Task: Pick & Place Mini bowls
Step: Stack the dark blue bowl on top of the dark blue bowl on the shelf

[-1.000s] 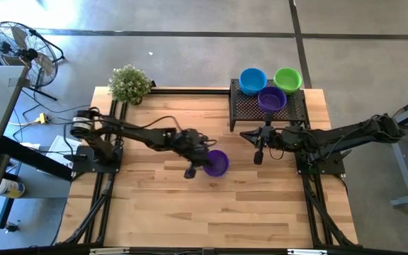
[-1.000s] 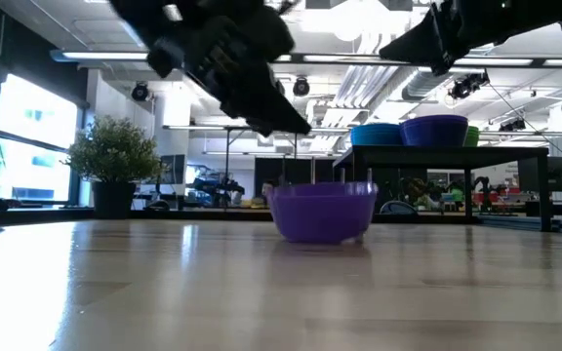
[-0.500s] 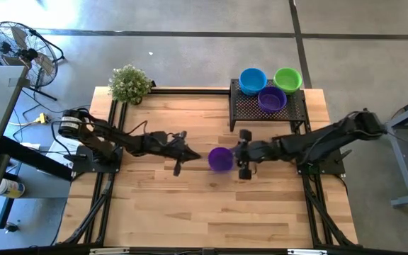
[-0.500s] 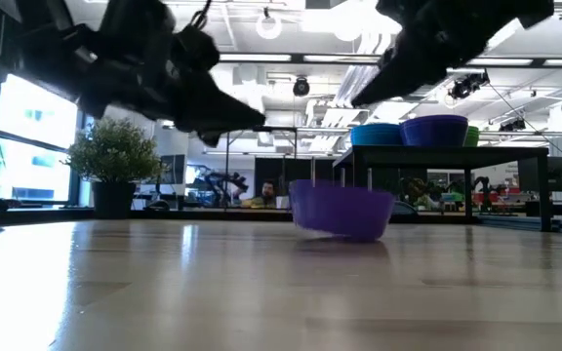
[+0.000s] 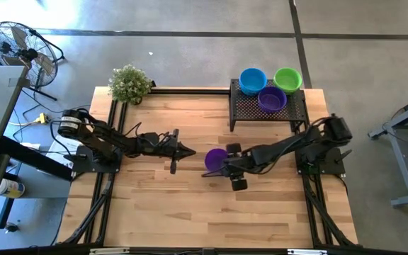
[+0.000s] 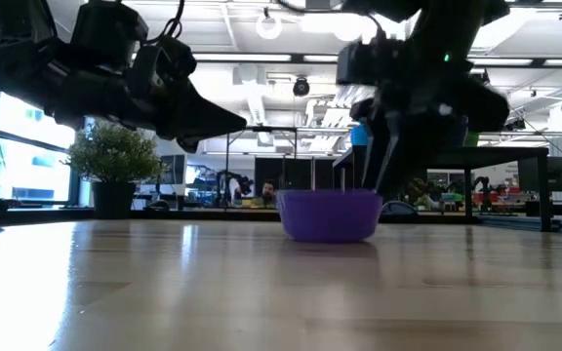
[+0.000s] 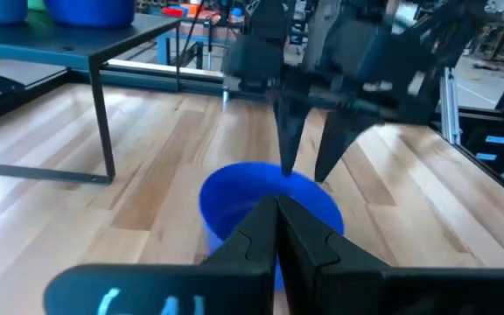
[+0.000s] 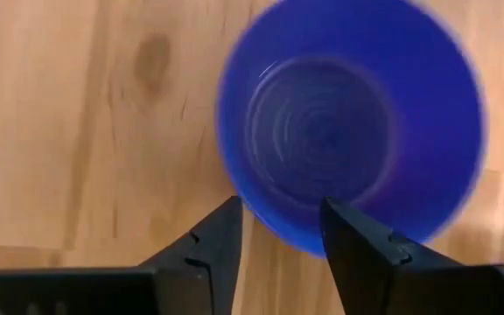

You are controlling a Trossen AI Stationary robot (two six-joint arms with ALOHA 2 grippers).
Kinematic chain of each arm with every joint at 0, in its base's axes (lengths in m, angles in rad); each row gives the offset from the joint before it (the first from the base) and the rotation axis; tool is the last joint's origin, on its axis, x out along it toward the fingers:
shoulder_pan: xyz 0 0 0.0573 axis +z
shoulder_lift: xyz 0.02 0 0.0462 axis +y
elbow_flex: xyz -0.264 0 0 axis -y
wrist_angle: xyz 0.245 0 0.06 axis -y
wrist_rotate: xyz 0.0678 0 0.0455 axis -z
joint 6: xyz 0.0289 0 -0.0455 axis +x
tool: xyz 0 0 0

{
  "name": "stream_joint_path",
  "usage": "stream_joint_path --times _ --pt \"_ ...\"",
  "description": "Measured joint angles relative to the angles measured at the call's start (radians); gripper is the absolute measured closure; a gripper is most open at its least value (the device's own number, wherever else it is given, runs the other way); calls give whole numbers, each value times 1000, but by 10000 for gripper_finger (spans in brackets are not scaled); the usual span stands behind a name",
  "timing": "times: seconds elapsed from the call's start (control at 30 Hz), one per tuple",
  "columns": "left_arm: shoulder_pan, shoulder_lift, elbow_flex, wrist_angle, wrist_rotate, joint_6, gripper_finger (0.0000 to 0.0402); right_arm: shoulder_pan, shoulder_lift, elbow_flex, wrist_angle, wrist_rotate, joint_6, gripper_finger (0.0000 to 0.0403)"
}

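Note:
A purple mini bowl [image 5: 214, 157] [image 6: 328, 216] stands upright on its base near the middle of the wooden table. My right gripper [image 5: 226, 165] [image 8: 278, 210] is open and points down over the bowl's right rim. One finger is outside the wall [image 8: 221, 229] and one over the inside [image 8: 344, 229]. My left gripper [image 5: 188, 151] [image 7: 277, 203] is shut and holds nothing. It hangs just left of the bowl [image 7: 234, 197] and above the table. Three more bowls, blue [image 5: 253, 80], green [image 5: 287, 79] and purple [image 5: 272, 99], sit on the black mesh stand [image 5: 261, 113].
The mesh stand is at the far right of the table. A potted plant [image 5: 129, 83] stands at the far left corner. Bare wood [image 5: 204, 212] stretches along the near half. The arm bases are mounted at the left [image 5: 91, 159] and right [image 5: 321, 163] edges.
My left gripper has drawn back toward the table's left edge, away from the bowl. My right gripper has swung from beside the stand toward the table's left, come down over the bowl and opened. The bowl tipped for a moment and now stands level, about where it was.

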Motion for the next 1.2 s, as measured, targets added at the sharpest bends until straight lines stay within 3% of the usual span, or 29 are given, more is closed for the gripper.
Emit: stream_joint_path --times 0.27,0.53,0.63,0.8,0.97,1.07,1.2 --pt "-1 0 0 -13 21 0 401 -26 107 39 12 -9 -132 291" --pt "-1 0 0 -17 21 -1 401 -41 115 41 25 -21 -196 392" --pt "0 0 0 -16 19 -12 401 -41 86 41 18 -97 -191 394" --pt "0 0 -4 -10 -6 -14 401 -44 -41 40 -34 -123 -140 399" --pt "22 -15 -46 10 -26 -23 401 -53 -262 41 -127 -71 -49 400" --pt "47 -44 -84 56 -26 -41 401 -79 -389 94 -277 -9 43 400" --pt "69 -45 -132 116 -25 -49 401 -141 -467 264 -561 124 122 401"
